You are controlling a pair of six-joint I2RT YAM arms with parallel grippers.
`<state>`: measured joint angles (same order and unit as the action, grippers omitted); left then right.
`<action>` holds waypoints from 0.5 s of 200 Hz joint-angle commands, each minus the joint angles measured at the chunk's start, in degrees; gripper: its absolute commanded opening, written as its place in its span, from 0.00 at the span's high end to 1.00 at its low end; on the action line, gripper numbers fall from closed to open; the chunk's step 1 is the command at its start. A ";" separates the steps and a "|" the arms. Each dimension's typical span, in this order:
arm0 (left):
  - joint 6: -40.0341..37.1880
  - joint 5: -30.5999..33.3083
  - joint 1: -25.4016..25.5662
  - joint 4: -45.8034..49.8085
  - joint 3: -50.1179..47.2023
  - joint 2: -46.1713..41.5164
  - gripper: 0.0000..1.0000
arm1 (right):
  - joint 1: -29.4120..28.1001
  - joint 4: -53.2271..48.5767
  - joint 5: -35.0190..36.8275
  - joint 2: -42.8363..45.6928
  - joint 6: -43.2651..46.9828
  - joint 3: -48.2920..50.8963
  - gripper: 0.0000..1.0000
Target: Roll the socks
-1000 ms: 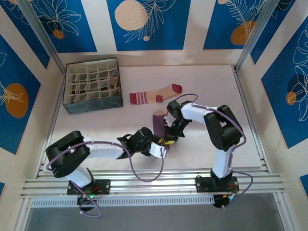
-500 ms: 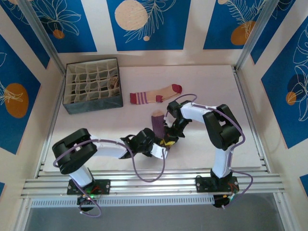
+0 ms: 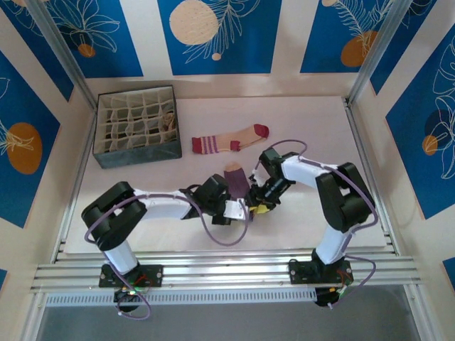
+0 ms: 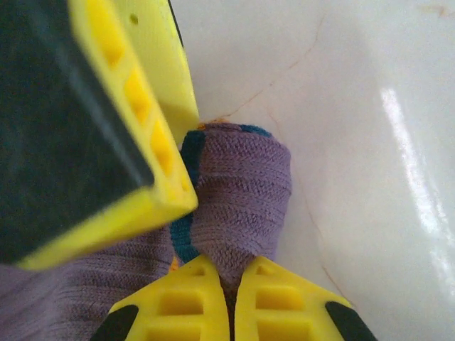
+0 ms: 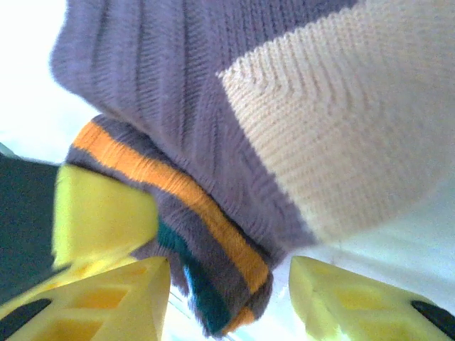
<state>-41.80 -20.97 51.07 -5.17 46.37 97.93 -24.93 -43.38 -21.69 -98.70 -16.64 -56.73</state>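
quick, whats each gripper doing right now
Left gripper: closed, pinching the purple sock.
Right gripper: open, jaws apart on either side of the sock's striped cuff, not gripping.

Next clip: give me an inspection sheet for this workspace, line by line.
Surface: white table, glossy.
Job's things: purple sock mid-table; tan sock lying flat beyond it.
Clutter: grid organiser box far left, something patterned in one cell.
Grippers: left gripper jaws shut on the purple sock; right gripper jaws open, the sock's striped cuff between them.
Cables: purple cables, loose loops on both sides.
Surroundings: blue patterned wall panels, metal frame.
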 commanded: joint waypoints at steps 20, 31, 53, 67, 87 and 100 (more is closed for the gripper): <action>9.74 -16.32 -4.12 16.56 5.53 6.86 1.00 | 1.26 10.15 -2.77 8.02 -4.66 5.98 0.53; 10.80 -18.19 -5.05 19.40 7.87 8.45 1.00 | 1.26 12.17 -3.22 9.42 -5.56 7.48 0.54; 14.53 -21.16 -7.19 23.84 12.12 11.93 1.00 | 1.11 16.11 -4.90 11.14 -6.20 10.56 0.54; 18.48 -21.42 -8.57 25.86 14.37 14.09 1.00 | 0.90 18.14 -5.55 11.59 -6.21 12.08 0.54; 22.33 -24.22 -10.71 26.79 16.33 16.16 1.00 | 0.93 19.85 -5.45 11.13 -5.82 13.08 0.53; 25.57 -24.79 -11.74 26.36 16.80 17.00 1.00 | 0.89 20.42 -5.55 10.43 -5.49 13.22 0.53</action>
<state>-24.03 -44.60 41.56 13.96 63.09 111.11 -23.66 -26.26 -24.88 -88.18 -21.82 -44.31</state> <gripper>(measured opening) 0.053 0.467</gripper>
